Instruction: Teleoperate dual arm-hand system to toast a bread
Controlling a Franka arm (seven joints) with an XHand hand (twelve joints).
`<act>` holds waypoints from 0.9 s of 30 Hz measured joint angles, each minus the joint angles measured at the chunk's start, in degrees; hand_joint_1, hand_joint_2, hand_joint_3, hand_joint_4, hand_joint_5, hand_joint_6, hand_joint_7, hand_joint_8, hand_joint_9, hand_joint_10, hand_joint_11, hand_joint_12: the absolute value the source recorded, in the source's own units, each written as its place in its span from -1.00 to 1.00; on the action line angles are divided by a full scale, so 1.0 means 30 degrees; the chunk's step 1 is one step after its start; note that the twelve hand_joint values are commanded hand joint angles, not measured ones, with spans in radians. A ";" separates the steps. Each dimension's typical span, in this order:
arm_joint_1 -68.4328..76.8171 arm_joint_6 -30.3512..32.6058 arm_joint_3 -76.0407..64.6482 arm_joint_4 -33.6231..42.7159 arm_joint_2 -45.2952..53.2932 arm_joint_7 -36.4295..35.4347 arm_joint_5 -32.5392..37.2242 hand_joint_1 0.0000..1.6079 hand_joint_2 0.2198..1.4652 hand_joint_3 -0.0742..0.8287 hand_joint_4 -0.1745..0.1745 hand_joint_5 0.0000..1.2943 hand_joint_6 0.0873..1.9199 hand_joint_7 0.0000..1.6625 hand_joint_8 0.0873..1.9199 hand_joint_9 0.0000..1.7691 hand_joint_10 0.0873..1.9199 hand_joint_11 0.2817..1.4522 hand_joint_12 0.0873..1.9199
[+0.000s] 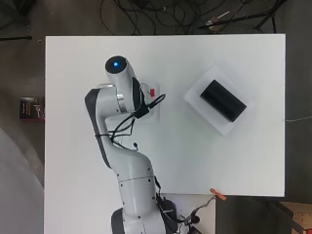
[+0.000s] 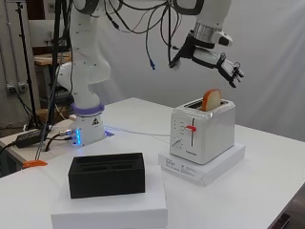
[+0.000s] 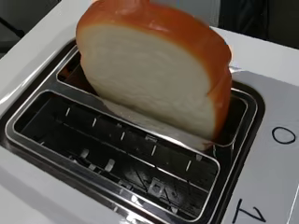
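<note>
White worktop (image 2: 267, 157), pale curtain behind it, a tangle of cables on the dark floor at twelve o'clock in the overhead view, and a tripod plus a bench of gear beyond the arm's base. On the worktop sits a white toaster (image 2: 205, 131) raised on a flat white box (image 2: 209, 169), and toward three o'clock of it in the overhead view, a black slotted holder (image 2: 107, 174) on its own white box, well apart.

The bread slice (image 2: 212, 99) stands upright in one toaster slot, riding high, crust well clear of the rim. The wrist view shows it in the far slot, the near slot (image 3: 117, 158) empty, bare wires at the bottom. The hand (image 2: 224, 62) hovers above and just past the toaster, fingers stretched out and spread, holding nothing, not touching the bread.

The red lever (image 2: 191, 129) sits near the top of its track, so I'd judge the slice isn't lowered yet. Here's the risk: coming down for that lever, those splayed fingers could clip the tall slice and tip it or knock it out. A push that's off the lever's line could slide the toaster on its box, or nudge the box itself. And the lever is small; fingers could slip off its edge before it latches.
</note>
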 joint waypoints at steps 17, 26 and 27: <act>-1.1596 0.3247 0.9260 -0.4516 -0.3107 0.4099 0.2012 -1.00 0.33 -0.83 -0.18 -0.64 -1.00 -0.68 -1.00 -0.63 -1.00 -0.83 -1.00; -1.1713 0.4706 0.6547 -0.5736 -0.3217 0.7279 0.2178 -1.00 0.29 -0.84 0.11 -0.45 -1.00 -0.64 -1.00 -0.59 -1.00 -0.82 -1.00; -1.1714 0.4851 0.6251 -0.5896 -0.3241 0.7688 0.2196 -1.00 0.29 -0.84 0.14 -0.43 -1.00 -0.63 -1.00 -0.58 -1.00 -0.81 -1.00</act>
